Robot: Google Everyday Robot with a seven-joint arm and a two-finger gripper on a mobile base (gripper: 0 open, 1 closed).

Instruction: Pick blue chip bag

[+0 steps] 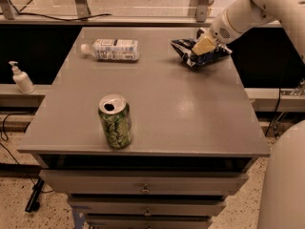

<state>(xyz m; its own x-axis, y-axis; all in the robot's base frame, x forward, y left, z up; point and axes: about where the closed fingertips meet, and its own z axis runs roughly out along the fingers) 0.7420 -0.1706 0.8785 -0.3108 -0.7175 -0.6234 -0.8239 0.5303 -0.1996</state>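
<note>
Pincer (206, 45) sat right on top of the blue chip bag (187, 52), which lay under it on the bench (181, 113). Whether it was pinching the bag could not be told. Reaching looked done; the lifting was left.

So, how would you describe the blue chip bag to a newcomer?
Start at the grey table and go to its far right corner. There lies the blue chip bag, under the gripper. It is dark and crinkled, unlike the clear bottle lying far left and the green can standing in front.
</note>
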